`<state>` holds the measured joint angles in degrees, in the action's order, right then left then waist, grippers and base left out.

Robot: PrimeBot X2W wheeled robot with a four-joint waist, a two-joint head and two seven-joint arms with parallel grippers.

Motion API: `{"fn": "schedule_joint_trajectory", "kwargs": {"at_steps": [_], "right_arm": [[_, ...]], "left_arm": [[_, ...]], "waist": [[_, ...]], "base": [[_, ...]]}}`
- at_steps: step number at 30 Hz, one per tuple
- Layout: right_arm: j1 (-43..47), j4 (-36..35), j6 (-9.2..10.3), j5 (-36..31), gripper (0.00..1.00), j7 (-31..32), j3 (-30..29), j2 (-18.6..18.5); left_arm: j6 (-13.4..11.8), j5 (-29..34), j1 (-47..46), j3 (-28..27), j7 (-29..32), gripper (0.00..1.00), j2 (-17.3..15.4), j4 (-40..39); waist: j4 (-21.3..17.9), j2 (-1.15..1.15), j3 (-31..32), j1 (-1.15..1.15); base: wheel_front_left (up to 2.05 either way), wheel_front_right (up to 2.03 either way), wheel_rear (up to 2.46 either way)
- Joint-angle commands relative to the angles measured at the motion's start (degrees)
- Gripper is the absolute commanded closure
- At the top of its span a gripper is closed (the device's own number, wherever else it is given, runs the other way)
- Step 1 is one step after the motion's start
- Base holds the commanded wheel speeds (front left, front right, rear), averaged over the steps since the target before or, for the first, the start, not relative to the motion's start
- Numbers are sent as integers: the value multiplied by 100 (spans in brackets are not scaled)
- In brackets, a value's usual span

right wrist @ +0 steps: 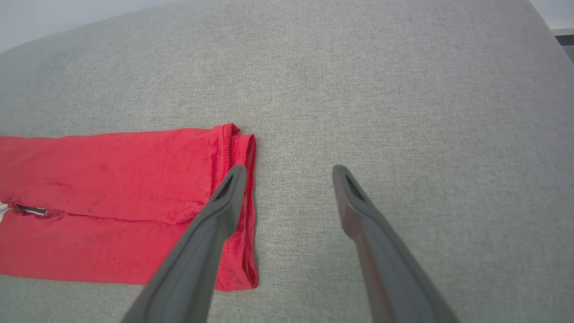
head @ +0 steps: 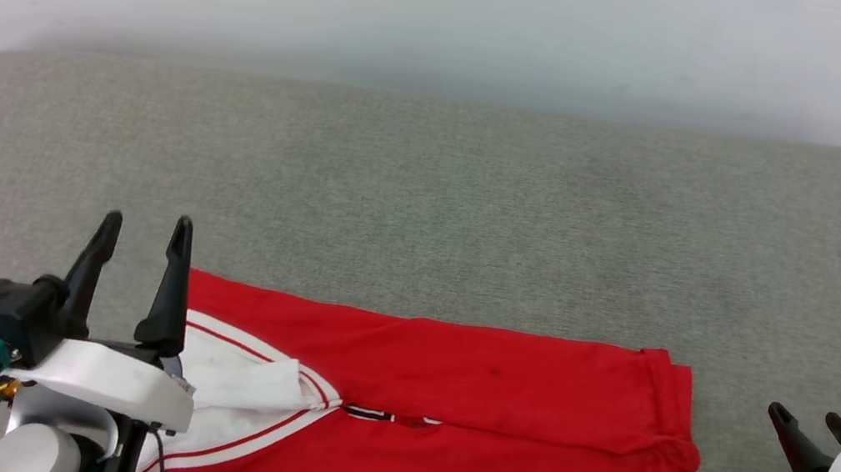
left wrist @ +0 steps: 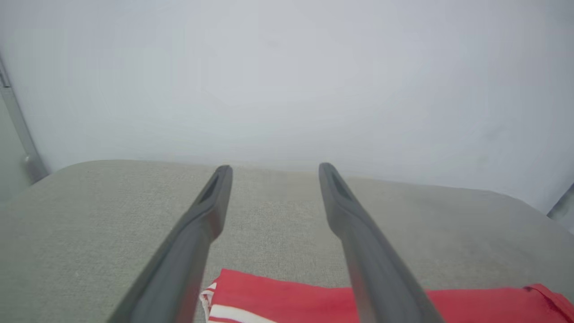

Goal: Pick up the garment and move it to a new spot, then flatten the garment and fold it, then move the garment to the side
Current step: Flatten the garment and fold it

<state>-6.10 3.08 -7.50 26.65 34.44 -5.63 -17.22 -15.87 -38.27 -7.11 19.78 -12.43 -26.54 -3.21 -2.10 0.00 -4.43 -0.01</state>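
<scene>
1 broad grey fabric surface [head: 478,194] spans the head view from edge to edge, rounded at its upper left and upper right corners, with a pale wall [head: 457,5] above it.

The garment [head: 485,415] lies on this surface at the lower centre of the frame, folded into 1 long red band that runs from lower left to right of centre. Its 2 long folded edges meet along a line through the middle. The hem forms the right end.

The left gripper [head: 147,222] stands at the lower left, its 2 fingers pointing up the frame and spread apart with nothing between them. 1 finger crosses the garment's upper left corner in the picture; contact cannot be judged.

The right gripper [head: 806,414] sits at the lower right edge, beside the hem, fingers likewise parted and empty.

A white area [head: 237,380] with red striped trim marks the garment's left end.

A small black-and-white strip of lettering [head: 392,416] shows at the central fold line.
</scene>
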Motion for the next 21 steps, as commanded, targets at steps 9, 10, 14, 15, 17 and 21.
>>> {"fn": "schedule_joint_trajectory", "kwargs": {"at_steps": [9, 10, 14, 15, 17, 21], "right_arm": [[-376, 446, 2, -32, 0, 873, -31, 214], [-408, 563, 2, -14, 0, 871, -8, 267], [-551, 1075, 2, 120, 0, 954, 85, 444], [-558, 1212, 1, 142, 0, 1003, 149, 476], [-522, 1513, 2, 239, 0, 1111, 275, 556], [-512, 1892, 1, 376, 68, 1217, 438, 619]], "left_arm": [[-171, 563, -230, 153, -173, 0, 81, -576], [-158, 601, -259, 181, -171, 0, 80, -580], [-129, 630, -333, 271, -161, 0, 126, -582], [-125, 636, -352, 281, -167, 0, 134, -575], [-100, 626, -370, 303, -168, 0, 146, -545], [-81, 580, -362, 327, -147, 0, 154, -480]], "waist": [[573, 0, -496, 1], [618, 0, -544, 1], [734, 0, -701, 1], [748, 0, -720, 1], [771, 0, -742, 1], [764, 0, -694, 1]], "base": [[0, 0, 0], [0, 0, 0], [0, 0, 0], [0, 0, 0], [0, 0, 0], [0, 0, 0]]}}
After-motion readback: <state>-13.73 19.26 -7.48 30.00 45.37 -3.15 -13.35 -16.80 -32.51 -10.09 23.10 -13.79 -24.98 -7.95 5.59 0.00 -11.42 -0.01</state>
